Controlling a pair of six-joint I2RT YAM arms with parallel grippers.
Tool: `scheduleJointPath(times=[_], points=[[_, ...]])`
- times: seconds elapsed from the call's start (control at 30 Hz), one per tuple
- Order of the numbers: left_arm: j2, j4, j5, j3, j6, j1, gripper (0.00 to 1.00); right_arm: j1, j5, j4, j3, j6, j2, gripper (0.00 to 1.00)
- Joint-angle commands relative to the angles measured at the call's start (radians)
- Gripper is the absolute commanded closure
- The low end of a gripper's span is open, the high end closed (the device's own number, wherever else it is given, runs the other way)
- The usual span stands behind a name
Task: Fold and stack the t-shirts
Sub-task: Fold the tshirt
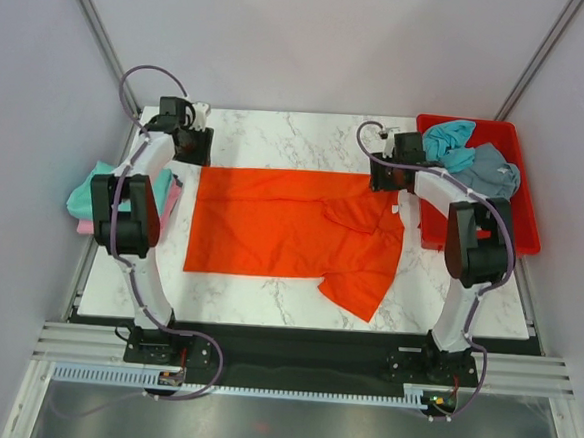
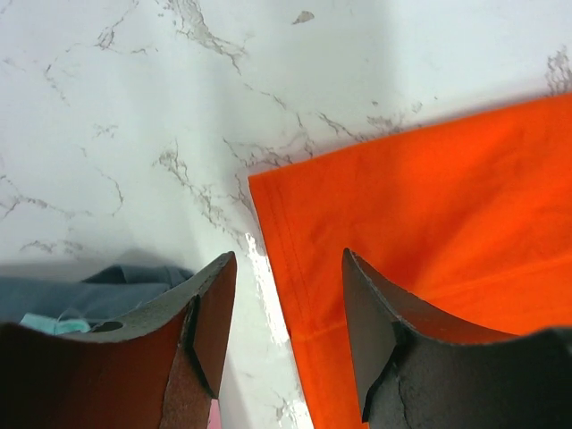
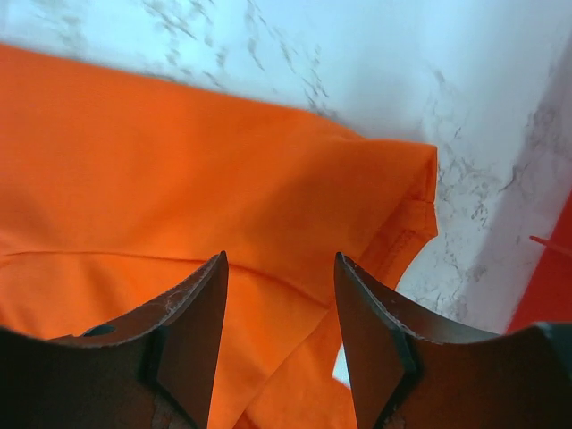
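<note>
The orange t-shirt (image 1: 291, 229) is shown spread at the centre of the desk (image 1: 278, 138). The left fingers (image 2: 210, 313) are held apart over its 10 o'clock corner, the right fingers (image 3: 371, 340) apart over its 2 o'clock corner.

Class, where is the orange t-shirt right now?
From above, the orange t-shirt lies spread in the middle of the marble table, left of the red tray.
</note>
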Motion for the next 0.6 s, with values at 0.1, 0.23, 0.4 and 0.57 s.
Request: scheduleJointPath(times=[0.1,0.23,0.4,0.57], points=[[0.102,-0.015,0.008,0.087,-0.052,0.000,0.42,-0.049,0.013,-0.005,0.116,0.013,0.126,0.41],[0.141,-0.014,0.037,0.107,-0.050,-0.004,0.42,-0.071,0.013,0.000,0.163,0.013,0.175,0.42],[0.196,-0.015,0.037,0.131,-0.055,-0.015,0.41,-0.091,0.022,0.006,0.201,0.016,0.238,0.41],[0.259,-0.008,0.019,0.168,-0.062,-0.023,0.39,-0.095,0.010,0.003,0.230,0.011,0.280,0.42]])
